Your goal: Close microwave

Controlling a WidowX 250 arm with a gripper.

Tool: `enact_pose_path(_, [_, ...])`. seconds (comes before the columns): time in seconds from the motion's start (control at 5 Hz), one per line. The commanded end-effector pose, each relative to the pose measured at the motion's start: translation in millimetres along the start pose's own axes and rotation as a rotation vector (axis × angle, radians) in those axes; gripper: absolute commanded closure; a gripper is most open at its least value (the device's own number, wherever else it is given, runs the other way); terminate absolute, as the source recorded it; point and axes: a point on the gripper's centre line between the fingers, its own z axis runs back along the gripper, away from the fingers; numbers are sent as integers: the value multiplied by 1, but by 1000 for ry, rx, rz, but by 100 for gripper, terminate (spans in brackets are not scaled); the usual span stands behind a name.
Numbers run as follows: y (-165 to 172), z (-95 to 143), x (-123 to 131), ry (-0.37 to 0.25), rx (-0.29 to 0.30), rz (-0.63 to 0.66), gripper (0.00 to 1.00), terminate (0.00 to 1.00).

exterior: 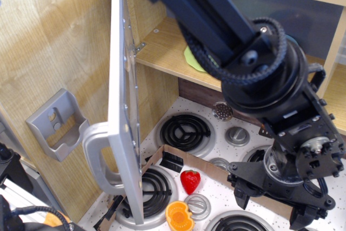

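The microwave point(167, 52) is a light wood box at the top. Its wide grey door point(125, 96) stands swung wide open, seen nearly edge-on, and reaches down over the stove. The chunky grey loop handle point(97, 155) sticks out on the door's left side. A green object point(192, 59) lies on the microwave's wooden floor, partly hidden by my arm. My gripper point(270, 206) hangs at the lower right over the stovetop, to the right of the door and apart from it. Its black fingers point(241, 192) are spread and hold nothing.
A small grey wall bracket point(57, 125) is fixed to the wood panel left of the door. Below lies a white stovetop with black coil burners point(186, 132), grey knobs point(237, 135), a red strawberry point(190, 180), an orange toy point(180, 216) and a brown cardboard strip point(208, 165).
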Motion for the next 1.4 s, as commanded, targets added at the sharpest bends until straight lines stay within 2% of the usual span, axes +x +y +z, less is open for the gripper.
enact_pose_path(0.0, [0, 0, 0, 0, 0, 0, 0, 0])
enact_pose_path(0.2, [6, 20, 2, 17, 45, -41, 0, 0])
enact_pose_path(0.4, [20, 38, 4, -44, 92, -122, 0, 0])
enact_pose_path(0.6, [40, 64, 7, -32, 163, -188, 0, 0])
enact_pose_path(0.8, [60, 85, 9, -39, 204, -275, 0, 0])
enact_pose_path(1.2, [90, 135, 7, -8, 309, -425, 0, 0])
